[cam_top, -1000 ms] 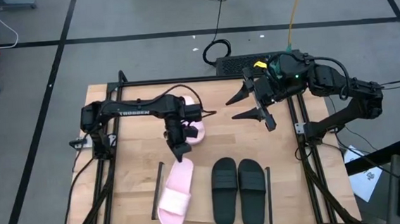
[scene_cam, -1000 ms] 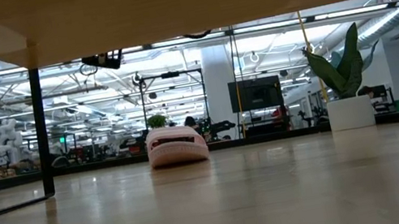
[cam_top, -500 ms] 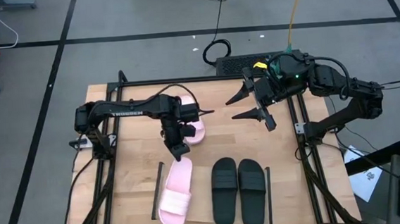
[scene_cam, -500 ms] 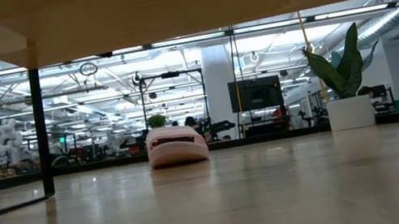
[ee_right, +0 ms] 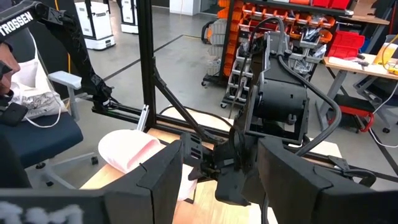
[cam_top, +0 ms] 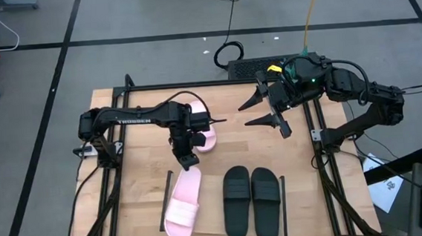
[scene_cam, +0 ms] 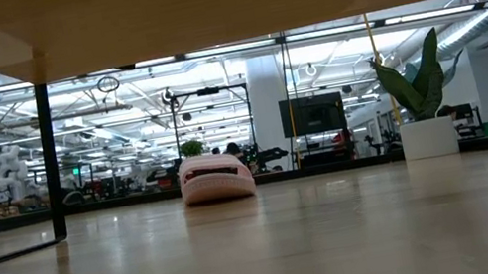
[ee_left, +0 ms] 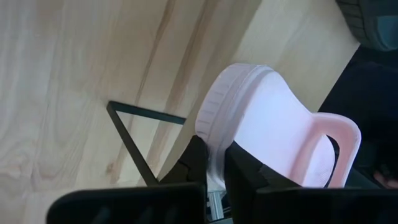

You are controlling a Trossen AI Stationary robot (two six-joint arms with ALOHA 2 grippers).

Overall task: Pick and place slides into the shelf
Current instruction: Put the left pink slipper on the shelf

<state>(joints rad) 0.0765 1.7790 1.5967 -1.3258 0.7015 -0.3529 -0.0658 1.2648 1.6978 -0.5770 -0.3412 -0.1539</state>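
Note:
My left gripper (cam_top: 186,161) is shut on one pale pink slide (cam_top: 181,206), which lies lengthwise over the left part of the shelf (cam_top: 212,233), beside its left rail (cam_top: 163,203). The black pair (cam_top: 252,202) sits side by side on the shelf's right part. The second pink slide (cam_top: 203,138) rests sole-down on the tabletop behind the shelf, partly under the left arm; the low view shows this pink slide (scene_cam: 216,177) too. My right gripper (cam_top: 245,115) hovers open over the far right of the table, touching nothing. My left gripper holds the pink slide by the rim of its heel end (ee_left: 214,146), pinched between the two fingers (ee_left: 198,167). The fingers come from above and from the table's far side. The slide stretches away toward the near edge, strap end (ee_left: 329,149) farthest; whether it rests on the shelf I cannot tell.
Black frame rails run along the table's left side (cam_top: 112,192) and right side (cam_top: 327,184). A bare strip of shelf lies between the pink slide and the black pair. Bare tabletop (cam_top: 243,149) lies between the two grippers. In the right wrist view the left arm (ee_right: 273,106) stands ahead.
My left gripper has shifted a little toward the table's left edge, still shut on the pink slide. The slide has moved with it, ending slightly farther left over the shelf. My right arm has kept still.

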